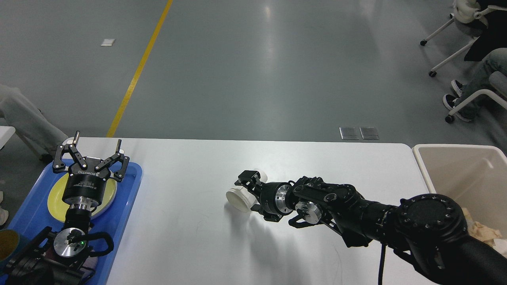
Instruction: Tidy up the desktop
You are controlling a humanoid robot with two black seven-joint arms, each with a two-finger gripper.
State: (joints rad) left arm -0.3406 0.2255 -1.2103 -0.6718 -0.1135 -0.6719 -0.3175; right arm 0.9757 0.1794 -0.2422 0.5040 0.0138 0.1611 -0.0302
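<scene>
The white desktop [190, 229] fills the lower half of the head view. A white paper cup [237, 200] lies on its side near the middle, mouth toward the left. My right gripper [250, 194] reaches in from the right, its two fingers closed in on either side of the cup's body, which still rests on the desktop. My left gripper [97, 141] is open and empty, pointing away from me, above a yellow plate [55, 198] in the blue tray [128, 198] at the left edge.
A beige bin [455, 152] stands off the desktop's right end, with crumpled paper [481, 231] inside. A brown cup [7, 243] sits at the tray's near left. Chairs and a seated person are at the far right.
</scene>
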